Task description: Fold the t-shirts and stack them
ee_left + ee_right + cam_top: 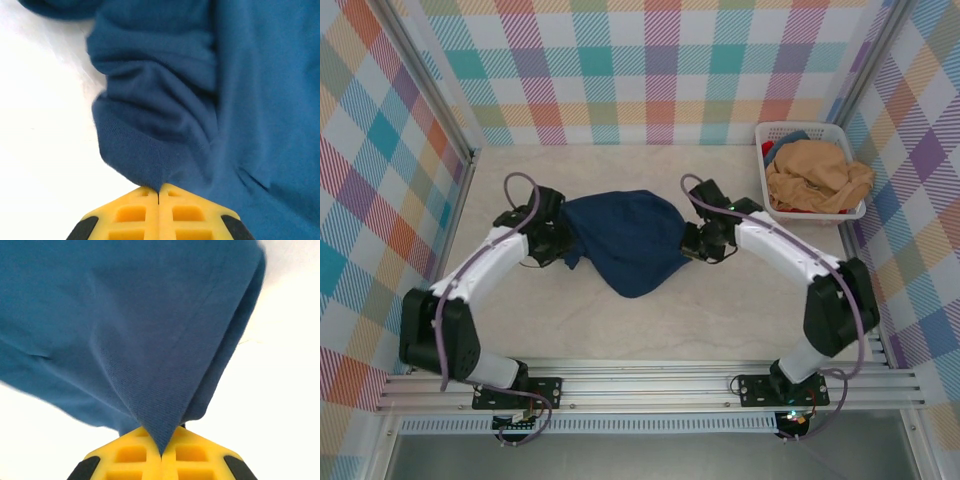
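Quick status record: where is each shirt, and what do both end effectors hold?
left end effector: shut on navy t-shirt, left edge
right end effector: shut on its right edge
navy t-shirt: bunched, spanning between them
tan-orange t-shirt: crumpled in white basket, far right
folding: not yet done

Navy t-shirt (240,100) cropped by wrist-view edges; blue cloth (792,140) in basket (762,165) mostly covered by tan-orange t-shirt (817,172).

A white slotted basket (810,127) sits at the far right corner of the pale desk (620,330), seemingly touching the checked wall (910,140). A metal rail (650,385) lines the desk's near edge.
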Controlling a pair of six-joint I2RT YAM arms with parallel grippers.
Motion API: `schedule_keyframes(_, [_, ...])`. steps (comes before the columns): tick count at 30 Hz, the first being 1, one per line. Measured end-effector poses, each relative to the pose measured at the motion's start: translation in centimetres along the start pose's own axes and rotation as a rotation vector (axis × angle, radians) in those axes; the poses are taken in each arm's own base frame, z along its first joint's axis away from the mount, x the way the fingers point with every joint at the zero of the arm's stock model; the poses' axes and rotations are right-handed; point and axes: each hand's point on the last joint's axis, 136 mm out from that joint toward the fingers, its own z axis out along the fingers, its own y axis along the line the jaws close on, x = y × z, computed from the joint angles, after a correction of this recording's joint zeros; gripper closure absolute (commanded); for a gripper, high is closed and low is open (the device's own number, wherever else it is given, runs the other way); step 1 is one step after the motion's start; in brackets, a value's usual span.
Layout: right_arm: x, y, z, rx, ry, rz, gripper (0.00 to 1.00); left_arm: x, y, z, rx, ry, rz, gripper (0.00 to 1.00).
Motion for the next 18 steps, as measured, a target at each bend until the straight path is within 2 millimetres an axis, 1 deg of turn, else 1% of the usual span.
schedule_keyframes(1, [-0.3,0.3,-1.3,-0.011,-0.023,-0.011,1.00,-0.3,0.2,-1.6,0.005,-0.031,-0.001,1.00])
schedule_keyframes(3, [-0.6,0.5,-3.6,-0.021,-0.052,-0.028,1.00,-0.6,0.7,-4.0,0.009,-0.073,-0.003,1.00])
schedule_keyframes(5, [-0.3,0.4,-5.6,-0.026,-0.067,-0.041,1.00,-0.5,1.5,-6.2,0.010,-0.103,-0.005,1.00])
schedule_keyframes(7, [0.4,0.0,-7.2,-0.027,-0.071,-0.048,1.00,-0.3,2.0,-7.8,0.015,-0.125,-0.008,1.00])
schedule_keyframes(12, [2.5,-1.0,-10.2,-0.044,-0.059,-0.059,1.00,-0.5,2.7,-10.3,0.034,-0.183,-0.016,1.00])
schedule_keyframes(14, [2.8,-1.3,-10.6,-0.051,-0.048,-0.057,1.00,-0.7,2.8,-10.6,0.038,-0.201,-0.021,1.00])
schedule_keyframes(15, [2.5,-1.5,-10.5,-0.049,-0.041,-0.053,1.00,-1.0,2.8,-10.5,0.031,-0.203,-0.024,1.00])
schedule_keyframes(17, [1.0,-2.0,-9.5,-0.029,-0.024,-0.022,1.00,-1.7,2.5,-10.0,0.010,-0.198,-0.029,1.00])
schedule_keyframes(18, [-0.3,-2.3,-8.7,-0.019,-0.008,0.003,1.00,-2.3,2.3,-9.4,-0.008,-0.190,-0.036,1.00])
